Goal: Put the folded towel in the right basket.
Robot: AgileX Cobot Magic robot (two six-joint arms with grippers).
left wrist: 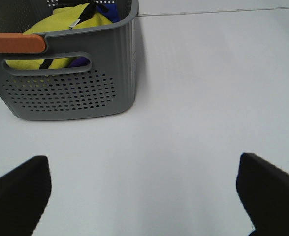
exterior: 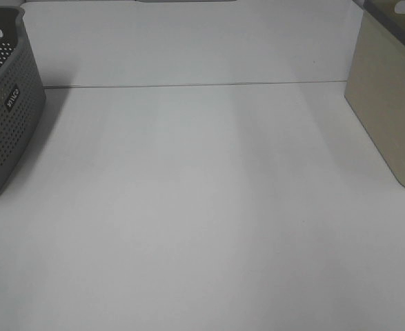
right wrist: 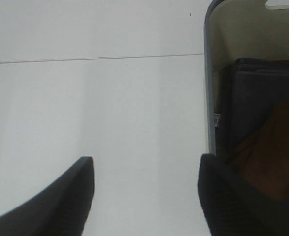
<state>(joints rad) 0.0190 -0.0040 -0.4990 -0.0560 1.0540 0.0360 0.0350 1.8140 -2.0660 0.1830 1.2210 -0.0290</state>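
Observation:
The right basket (exterior: 388,103) is beige with a grey rim and stands at the table's right edge. In the right wrist view a folded dark blue towel (right wrist: 252,98) lies inside this basket (right wrist: 209,98), with a brown cloth (right wrist: 277,152) partly over it. My right gripper (right wrist: 146,196) is open and empty, over the table just beside the basket's rim. My left gripper (left wrist: 144,196) is open and empty, low over bare table short of the grey basket. Neither gripper shows in the exterior high view.
A grey perforated basket (exterior: 5,103) stands at the left edge. The left wrist view shows it (left wrist: 70,93) holding yellow (left wrist: 60,22), blue and purple cloths, with an orange strip (left wrist: 14,43) on its rim. The white table (exterior: 202,207) lies between the baskets.

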